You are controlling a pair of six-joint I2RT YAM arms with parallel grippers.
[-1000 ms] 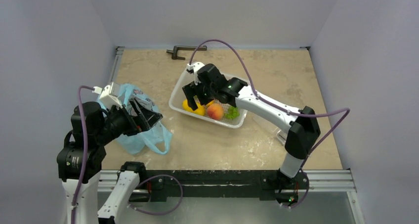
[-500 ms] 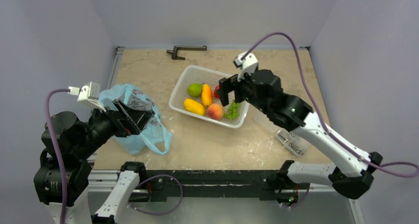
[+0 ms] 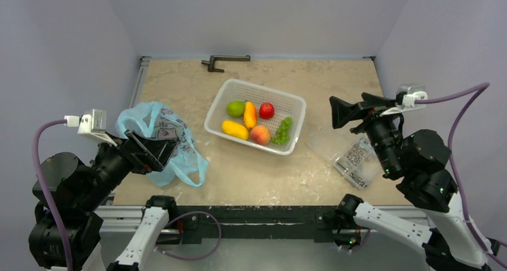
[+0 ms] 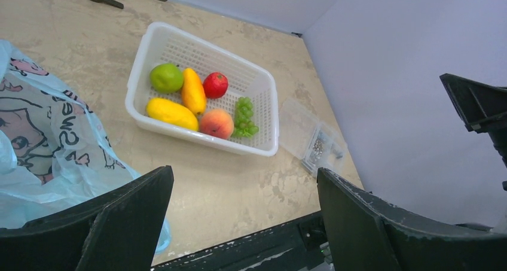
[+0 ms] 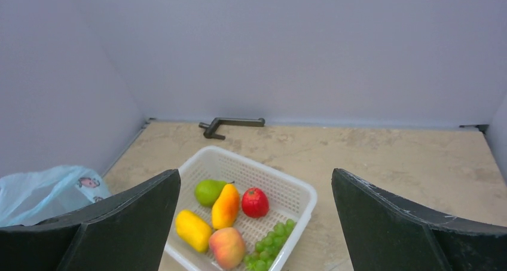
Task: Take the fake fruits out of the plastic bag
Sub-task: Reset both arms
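Top camera: shows the left gripper (image 3: 156,152) spread wide, gripping nothing, raised over the bag (image 3: 174,132) at the left of the table (image 3: 341,73). Shows the right gripper (image 3: 350,103) likewise gaping and empty, high at the right. Puts all the fruits in the white basket (image 3: 294,105), apart from the bag: green one (image 3: 235,108), orange one (image 3: 250,115), yellow one (image 3: 234,129), peach (image 3: 260,134), grapes (image 3: 283,130), plus a red one (image 3: 266,110). Shows a clear box (image 3: 357,159) near the basket's right.

Left wrist: looks out between far-apart fingers (image 4: 122,223) with nothing held; bag (image 4: 36,133) low left, filled basket (image 4: 267,88) beyond.

Right wrist: same wide, empty gap between fingers (image 5: 119,229); basket (image 5: 302,193) centre with the fruits inside, bag (image 5: 48,190) at far left.
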